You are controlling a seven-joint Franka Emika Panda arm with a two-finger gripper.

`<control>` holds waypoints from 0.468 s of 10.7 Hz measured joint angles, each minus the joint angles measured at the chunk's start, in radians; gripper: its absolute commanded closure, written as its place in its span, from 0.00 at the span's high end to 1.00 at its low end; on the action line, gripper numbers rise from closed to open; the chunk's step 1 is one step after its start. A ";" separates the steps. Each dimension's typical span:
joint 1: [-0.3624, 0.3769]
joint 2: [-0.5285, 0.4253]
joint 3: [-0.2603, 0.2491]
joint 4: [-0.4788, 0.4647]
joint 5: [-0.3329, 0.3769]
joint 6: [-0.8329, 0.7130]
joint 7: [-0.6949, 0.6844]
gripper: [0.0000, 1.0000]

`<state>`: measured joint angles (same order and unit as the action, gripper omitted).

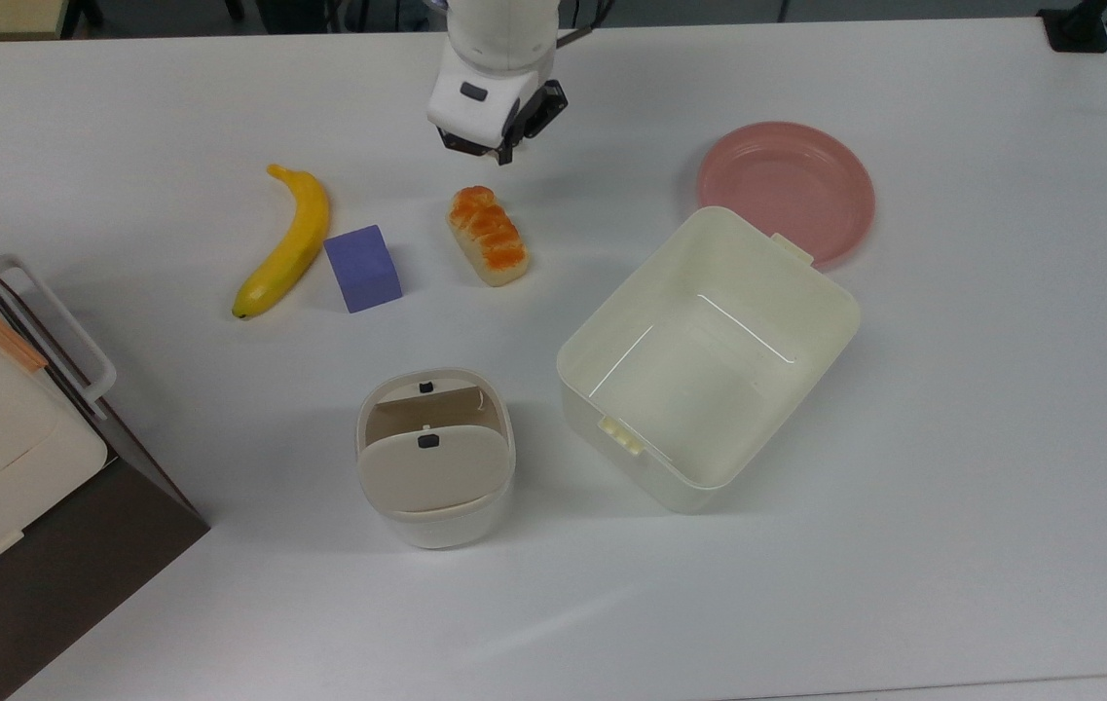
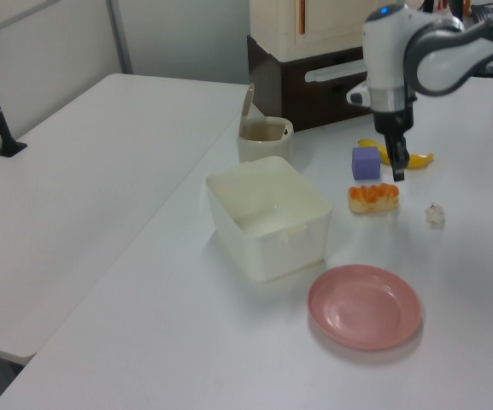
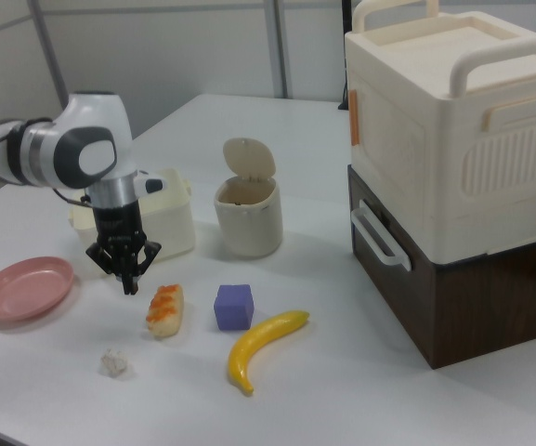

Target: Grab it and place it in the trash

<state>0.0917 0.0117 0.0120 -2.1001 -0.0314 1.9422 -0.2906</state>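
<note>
Top view. Gripper (image 1: 481,148) hangs above the counter (image 1: 952,487) at the far edge, just beyond the bread loaf (image 1: 488,236). Trash bin (image 1: 434,456) stands near the top view's lower centre, flap tipped, opening showing; cream tub (image 1: 706,357) just beside it.

Left view. Paper wad (image 2: 435,214) lies loose on the counter, near the loaf on the left view's right, apart from the gripper, which is raised above the loaf. Fingers appear drawn together on nothing.

Right view. Wad (image 3: 113,362) sits near the front edge, below and left of the loaf in the right view. Gripper tips point down, close together, empty.

Handling, judged: very light, soft, crushable, not fragile; rough enough not to slip. It likely skids if nudged. Best pinched across its middle, fingers straddling it down at the counter.
</note>
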 measured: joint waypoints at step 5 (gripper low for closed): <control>0.008 0.009 0.001 -0.077 0.002 -0.078 -0.049 1.00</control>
<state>0.0996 0.0203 0.0131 -2.1766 -0.0296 1.8637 -0.3394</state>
